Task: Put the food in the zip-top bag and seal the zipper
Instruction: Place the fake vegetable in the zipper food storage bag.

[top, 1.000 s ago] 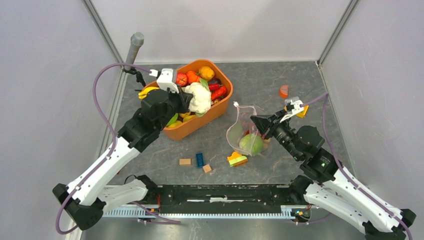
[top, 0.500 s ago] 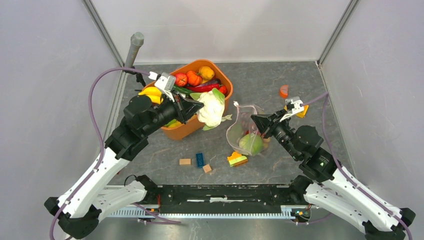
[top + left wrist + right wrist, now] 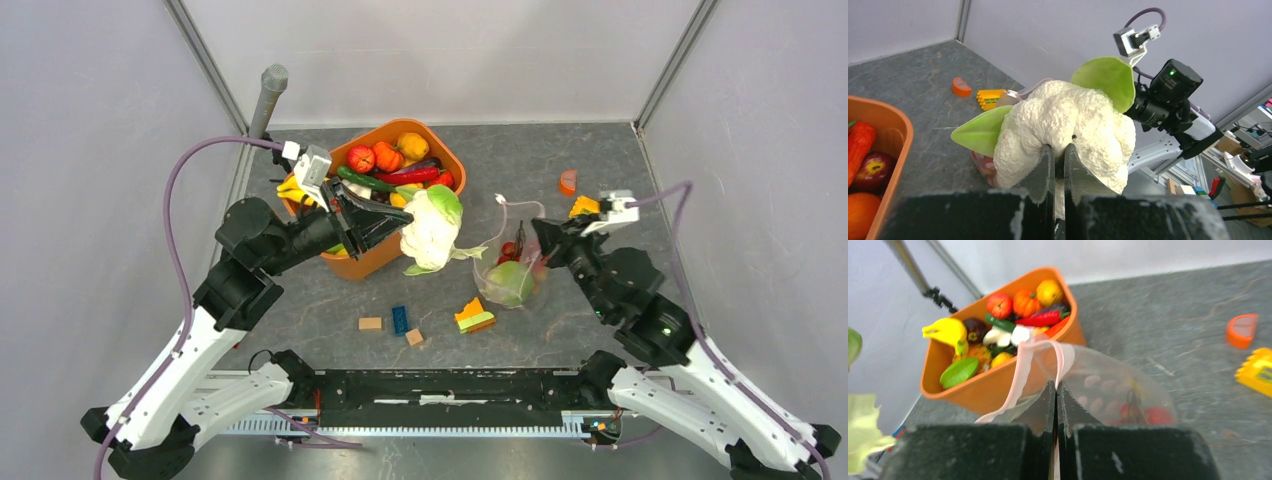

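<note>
cauliflower (image 3: pixel 430 228) held in the air between orange tub (image 3: pixel 452 160) and zip-top bag (image 3: pixel 510 275), clamped in left gripper (image 3: pixel 1057 152); bag sits right of tub, green and red food inside; right gripper (image 3: pixel 1056 388) pinched closed on its pink zipper (image 3: pixel 1020 376), mouth edge held up; blocks (image 3: pixel 400 320) lie nearby

An orange tub (image 3: pixel 368 263), building blocks (image 3: pixel 400 320) and an orange half-disc (image 3: pixel 568 182) rest on the table (image 3: pixel 300 310).

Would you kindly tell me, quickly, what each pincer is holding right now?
Left pincer: closed on the cauliflower.
Right pincer: closed on the zip-top bag, near its pink zipper.
</note>
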`<state>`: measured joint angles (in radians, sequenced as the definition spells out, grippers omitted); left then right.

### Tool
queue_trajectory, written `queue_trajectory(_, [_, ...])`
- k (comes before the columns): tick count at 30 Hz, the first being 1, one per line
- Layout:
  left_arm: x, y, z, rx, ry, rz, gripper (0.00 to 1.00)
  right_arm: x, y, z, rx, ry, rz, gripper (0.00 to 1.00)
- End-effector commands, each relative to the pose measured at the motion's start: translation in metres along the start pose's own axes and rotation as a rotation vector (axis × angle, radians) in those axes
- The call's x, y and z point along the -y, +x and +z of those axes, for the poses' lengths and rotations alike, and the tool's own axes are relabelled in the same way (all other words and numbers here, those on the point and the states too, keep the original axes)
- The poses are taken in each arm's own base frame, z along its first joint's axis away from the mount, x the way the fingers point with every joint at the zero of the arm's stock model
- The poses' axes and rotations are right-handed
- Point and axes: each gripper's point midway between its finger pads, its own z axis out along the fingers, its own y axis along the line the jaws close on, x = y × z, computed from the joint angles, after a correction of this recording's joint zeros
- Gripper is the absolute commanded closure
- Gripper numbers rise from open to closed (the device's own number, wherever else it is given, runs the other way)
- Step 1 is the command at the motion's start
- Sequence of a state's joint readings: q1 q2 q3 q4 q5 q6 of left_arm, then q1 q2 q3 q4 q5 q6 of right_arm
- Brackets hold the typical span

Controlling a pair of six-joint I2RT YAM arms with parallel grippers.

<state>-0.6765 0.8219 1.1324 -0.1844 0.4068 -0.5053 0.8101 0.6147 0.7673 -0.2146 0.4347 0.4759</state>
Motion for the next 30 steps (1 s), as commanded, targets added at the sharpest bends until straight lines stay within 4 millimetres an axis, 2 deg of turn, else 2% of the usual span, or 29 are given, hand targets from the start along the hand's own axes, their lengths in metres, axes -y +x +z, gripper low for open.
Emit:
queue_trajectory(1, [0.036, -0.029, -0.001, 0.071, 0.143, -0.022, 0.98, 0.023, -0.069, -0.036, 0.133, 0.133, -0.013, 1.00])
queue_trajectory(4, [0.042, -0.031, 0.001, 0.075, 0.180, -0.031, 0.98, 0.026, -0.081, -0.050, 0.117, 0.144, -0.034, 1.00])
queue_trajectory(7, [0.048, -0.032, 0.005, 0.085, 0.226, -0.047, 0.98, 0.018, -0.077, -0.046, 0.080, 0.111, -0.047, 1.00])
queue_trajectory(10, [0.052, -0.032, 0.008, 0.088, 0.266, -0.075, 0.98, 0.006, -0.050, -0.025, -0.004, 0.073, -0.072, 1.00])
queue_trajectory(13, [0.054, -0.029, 0.010, 0.089, 0.297, -0.101, 0.98, -0.001, -0.010, 0.002, -0.093, 0.060, -0.064, 1.00])
queue_trajectory(15, [0.049, -0.023, 0.013, 0.081, 0.286, -0.117, 0.98, -0.009, 0.013, 0.016, -0.126, 0.027, -0.046, 1.00])
queue_trajectory(17, [0.042, -0.013, 0.015, 0.065, 0.270, -0.129, 0.98, -0.016, 0.026, 0.026, -0.140, -0.010, -0.032, 1.00])
queue_trajectory(24, [-0.004, 0.031, 0.033, 0.002, 0.132, -0.176, 0.98, -0.019, 0.026, 0.032, -0.126, -0.017, -0.043, 1.00])
queue_trajectory(30, [-0.025, 0.053, 0.049, 0.012, 0.104, -0.204, 0.98, -0.017, 0.023, 0.024, -0.097, -0.033, -0.013, 1.00])
